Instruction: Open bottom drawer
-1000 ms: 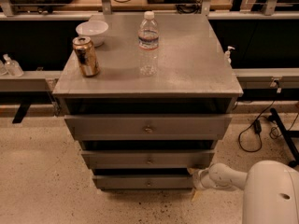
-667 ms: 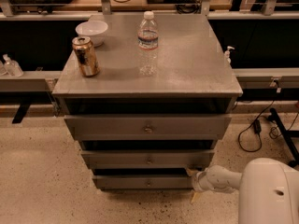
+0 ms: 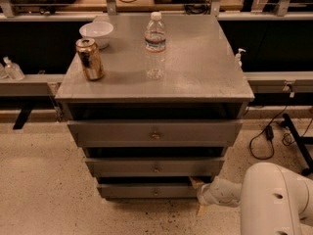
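The grey cabinet (image 3: pixel 195 82) has three drawers. The bottom drawer (image 3: pixel 146 191) is the lowest and narrowest-looking front, with a tiny round knob (image 3: pixel 155 192) at its centre. A dark gap shows above it. My gripper (image 3: pixel 198 196) comes in from the lower right and sits at the right end of the bottom drawer's front. One tan fingertip (image 3: pixel 195 182) is by the front's top edge and the other is below it, so the jaws stand apart. The white arm (image 3: pixel 274 199) fills the lower right corner.
On the cabinet top stand a water bottle (image 3: pixel 155 45), a soda can (image 3: pixel 90 58) and a white bowl (image 3: pixel 96 32). The middle drawer (image 3: pixel 155 167) and top drawer (image 3: pixel 155 133) are above. Cables (image 3: pixel 266 136) and a black stand leg (image 3: pixel 296 141) lie on the floor at right.
The gripper has edged slightly left, closer to the right end of the bottom drawer. The drawers and the things on top have not moved.
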`<action>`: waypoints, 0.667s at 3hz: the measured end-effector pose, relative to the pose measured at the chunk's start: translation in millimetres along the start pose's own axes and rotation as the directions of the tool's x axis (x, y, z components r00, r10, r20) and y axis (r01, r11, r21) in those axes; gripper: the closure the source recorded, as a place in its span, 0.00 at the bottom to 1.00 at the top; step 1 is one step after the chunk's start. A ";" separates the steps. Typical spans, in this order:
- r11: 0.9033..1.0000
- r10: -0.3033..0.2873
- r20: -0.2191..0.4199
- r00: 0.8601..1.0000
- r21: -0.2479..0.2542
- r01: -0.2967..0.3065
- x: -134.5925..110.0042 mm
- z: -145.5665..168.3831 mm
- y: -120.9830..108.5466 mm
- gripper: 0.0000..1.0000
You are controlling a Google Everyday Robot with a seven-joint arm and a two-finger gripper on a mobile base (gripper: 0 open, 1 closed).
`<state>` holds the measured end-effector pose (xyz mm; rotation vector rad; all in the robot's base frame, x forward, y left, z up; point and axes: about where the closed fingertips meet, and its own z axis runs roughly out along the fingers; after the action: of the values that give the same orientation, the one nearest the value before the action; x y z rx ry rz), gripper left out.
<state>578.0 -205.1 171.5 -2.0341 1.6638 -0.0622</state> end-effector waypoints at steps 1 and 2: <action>1.000 -0.005 0.005 1.000 -0.018 0.005 -3.0 3.4 -0.6 0.00; 0.999 0.018 0.026 1.000 -0.039 -0.017 -5.3 11.6 -0.3 0.11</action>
<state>580.9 -196.0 163.1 -2.0404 1.6785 0.0028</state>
